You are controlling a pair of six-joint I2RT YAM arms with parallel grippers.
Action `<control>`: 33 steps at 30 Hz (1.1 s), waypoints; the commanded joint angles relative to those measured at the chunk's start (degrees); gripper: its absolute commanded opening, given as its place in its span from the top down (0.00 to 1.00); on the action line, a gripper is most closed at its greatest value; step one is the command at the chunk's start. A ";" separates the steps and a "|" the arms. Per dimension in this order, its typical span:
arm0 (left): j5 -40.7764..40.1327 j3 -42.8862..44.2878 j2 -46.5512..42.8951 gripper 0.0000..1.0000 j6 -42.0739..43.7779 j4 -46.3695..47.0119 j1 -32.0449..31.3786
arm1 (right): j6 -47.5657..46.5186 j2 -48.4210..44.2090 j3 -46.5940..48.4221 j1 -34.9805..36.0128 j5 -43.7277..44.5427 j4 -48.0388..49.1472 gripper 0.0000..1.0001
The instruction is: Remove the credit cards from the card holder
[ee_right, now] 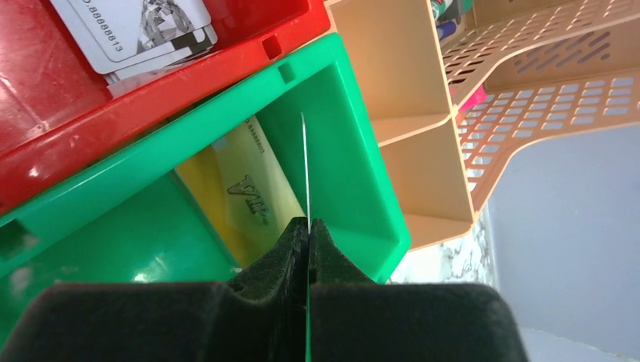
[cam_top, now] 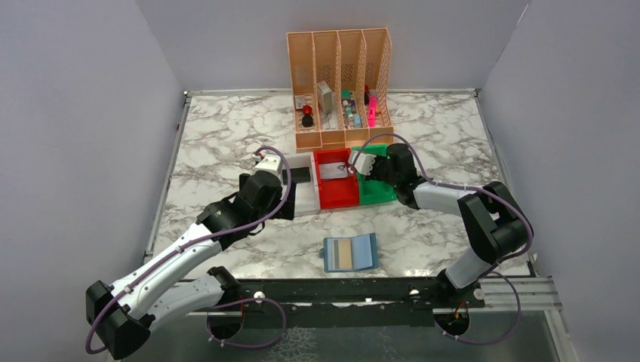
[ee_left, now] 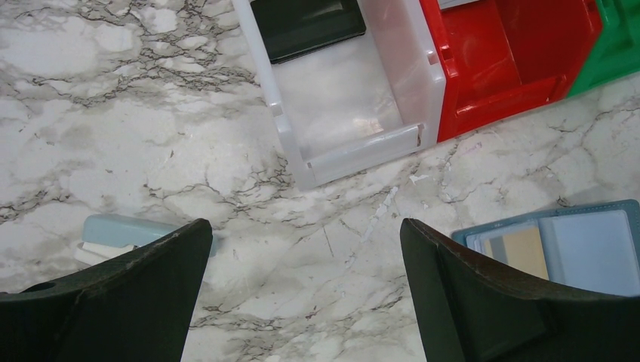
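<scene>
We hold a thin card point(ee_right: 304, 162) edge-on in the clamped right tool point(ee_right: 309, 226) over the green bin point(ee_right: 355, 188), likely to drop it there | left tool point(ee_left: 304, 234) spread wide, hovering above the bench point(ee_left: 113, 113) | wallet point(cam_top: 350, 253) lies open by the front edge, tan card point(cam_top: 343, 255) inside.

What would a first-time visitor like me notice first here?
The white bin, red bin and green bin in a bright row mid-table, before a tall peach organizer. The right claw pinches a thin card, seen edge-on, above the green bin, while the blue card holder lies open near the front edge.
</scene>
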 commanded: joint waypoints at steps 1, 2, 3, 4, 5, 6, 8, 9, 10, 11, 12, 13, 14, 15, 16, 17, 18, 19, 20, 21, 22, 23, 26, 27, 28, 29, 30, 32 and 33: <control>-0.05 -0.84 0.06 0.01 0.41 0.69 0.25 | -3.34 2.52 2.38 -0.42 -1.43 4.15 0.95; -0.05 -0.87 0.14 0.01 0.41 0.64 0.24 | -3.72 3.27 2.89 -0.47 -1.50 3.83 0.95; -0.05 -0.82 0.16 0.01 0.44 0.72 0.23 | -3.92 4.10 3.54 -0.47 -1.57 3.28 0.95; 0.00 -0.86 0.21 0.01 0.42 0.65 0.21 | -4.13 4.76 4.17 -0.47 -1.82 2.45 0.95; -0.04 -0.86 0.31 0.01 0.42 0.62 0.23 | -4.21 5.44 4.70 -0.47 -2.27 1.62 0.95; -0.05 -0.80 0.29 0.01 0.46 0.68 0.23 | -4.15 5.86 5.11 -0.47 -2.63 1.11 0.95; -0.04 -0.84 0.37 0.01 0.43 0.61 0.21 | -4.05 6.58 5.46 -0.47 -2.84 0.95 0.95; -0.05 -0.86 0.34 0.01 0.44 0.71 0.26 | -3.90 6.68 5.52 -0.47 -2.97 0.81 0.94; -0.12 -0.85 0.37 0.01 0.42 0.68 0.27 | -3.88 6.75 5.58 -0.47 -3.04 0.14 0.94; -0.14 -0.81 0.44 0.01 0.42 0.66 0.25 | -3.99 6.67 5.64 -0.47 -3.22 -0.66 0.93; -0.10 -0.85 0.49 0.01 0.41 0.66 0.23 | -4.12 6.56 5.69 -0.47 -3.40 -1.26 0.92; -0.09 -0.85 0.58 0.01 0.41 0.71 0.27 | -4.33 6.58 5.70 -0.47 -3.33 -1.73 0.91; -0.06 -0.86 0.65 0.01 0.41 0.68 0.24 | -4.47 6.46 5.70 -0.47 -3.01 -1.91 0.91; -0.04 -0.86 0.75 0.01 0.44 0.72 0.24 | -4.35 6.41 5.66 -0.47 -2.87 -2.12 0.90; 0.04 -0.82 0.81 0.01 0.46 0.68 0.23 | -4.25 6.28 5.66 -0.47 -2.75 -2.42 0.88; 0.03 -0.86 0.91 0.01 0.43 0.72 0.20 | -4.23 6.13 5.69 -0.47 -2.85 -3.07 0.82; 0.03 -0.86 0.88 0.01 0.42 0.70 0.28 | -4.37 6.10 5.91 -0.47 -3.28 -4.46 0.72; 0.03 -0.81 0.84 0.01 0.41 0.76 0.24 | -4.33 6.16 6.16 -0.49 -3.46 -5.44 0.66; 0.06 -0.83 0.85 0.01 0.44 0.75 0.25 | -4.32 6.35 6.36 -0.47 -3.33 -5.78 0.63; 0.05 -0.81 0.82 0.01 0.46 0.71 0.22 | -4.20 6.42 6.26 -0.47 -2.98 -5.58 0.62; 0.10 -0.84 0.75 0.01 0.46 0.75 0.20 | -4.00 6.57 6.12 -0.47 -2.82 -5.09 0.61; 0.12 -0.86 0.70 0.01 0.42 0.73 0.21 | -4.08 6.55 6.00 -0.47 -2.58 -4.94 0.61; 0.12 -0.86 0.63 0.01 0.43 0.70 0.20 | -3.75 6.11 5.96 -0.47 -2.45 -5.30 0.61; 0.12 -0.87 0.62 0.01 0.44 0.71 0.22 | -3.54 5.90 5.80 -0.47 -2.45 -5.43 0.61; 0.12 -0.80 0.59 0.01 0.42 0.72 0.21 | -3.23 5.62 5.72 -0.47 -2.42 -5.63 0.60; 0.21 -0.86 0.51 0.01 0.52 0.76 0.20 | -2.81 5.21 5.55 -0.47 -2.62 -5.98 0.60; 0.21 -0.86 0.50 0.01 0.51 0.82 0.20 | -2.39 4.69 5.61 -0.47 -3.16 -7.04 0.60; 0.28 -0.80 0.53 0.01 0.51 0.80 0.20 | -1.43 3.22 5.37 -0.47 -4.53 -8.26 0.59; 0.29 -0.88 0.58 0.01 0.55 0.85 0.20 | -0.61 2.37 5.14 -0.47 -4.62 -8.03 0.59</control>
